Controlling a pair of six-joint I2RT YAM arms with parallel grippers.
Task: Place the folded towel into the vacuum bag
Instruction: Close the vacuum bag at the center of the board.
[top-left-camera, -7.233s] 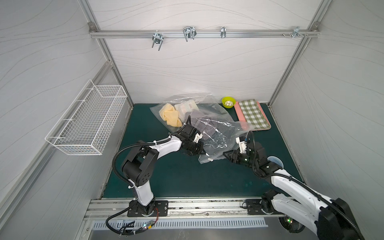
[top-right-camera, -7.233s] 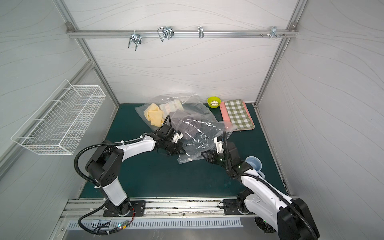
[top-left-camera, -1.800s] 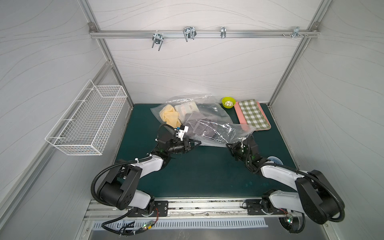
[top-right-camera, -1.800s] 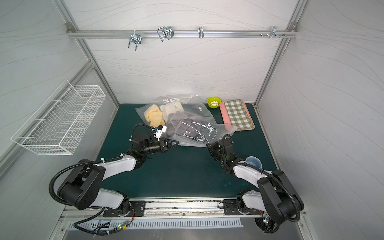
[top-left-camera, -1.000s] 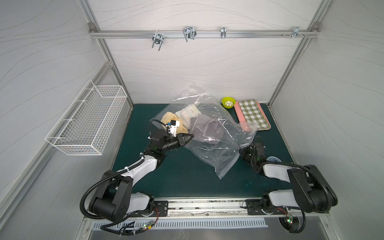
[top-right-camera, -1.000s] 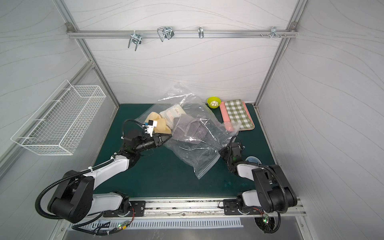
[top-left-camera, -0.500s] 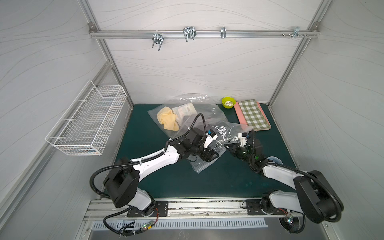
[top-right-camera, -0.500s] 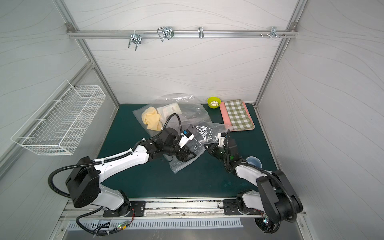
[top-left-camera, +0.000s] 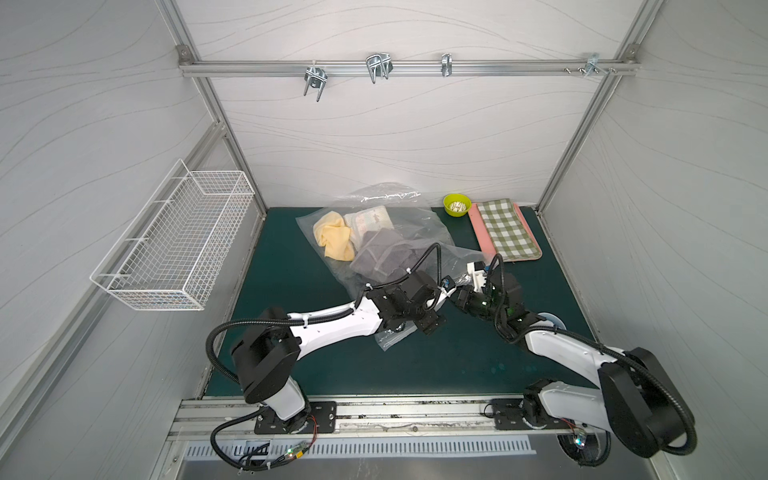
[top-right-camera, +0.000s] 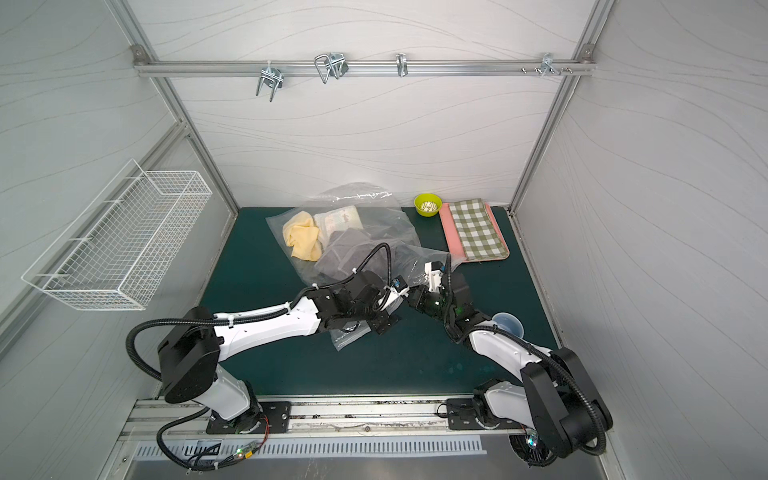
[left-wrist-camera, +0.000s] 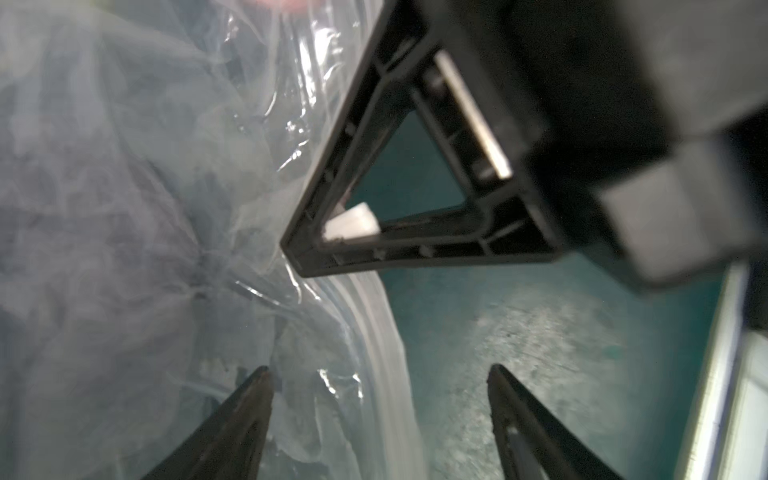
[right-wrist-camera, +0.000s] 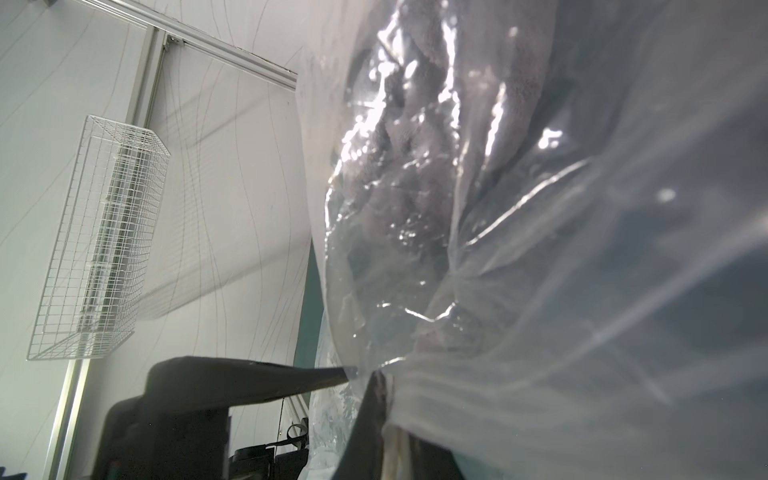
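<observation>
The vacuum bag (top-left-camera: 453, 255) (top-right-camera: 424, 257) lies crumpled on the green mat in both top views, its near edge held up. The grey folded towel (top-left-camera: 382, 257) (top-right-camera: 345, 249) (right-wrist-camera: 415, 166) shows through its plastic, inside it. My right gripper (top-left-camera: 457, 297) (top-right-camera: 411, 305) (right-wrist-camera: 365, 372) is shut on the bag's near edge by the zip strip. My left gripper (top-left-camera: 440, 307) (top-right-camera: 392, 309) (left-wrist-camera: 379, 369) is open right beside it, and the zip strip (left-wrist-camera: 382, 332) runs between its spread fingers without being pinched.
A second clear bag with a yellow cloth (top-left-camera: 334, 239) lies at the back. A green bowl (top-left-camera: 457, 204) and a checked cloth on a pink tray (top-left-camera: 505, 235) sit back right. A clear cup (top-left-camera: 550, 322) stands by the right arm. A wire basket (top-left-camera: 174, 241) hangs on the left wall.
The bag, held up a second ago, still has its edge held up off the mat by my right gripper. My left gripper let go, opened and swung right to the bag's edge beside the right gripper.
</observation>
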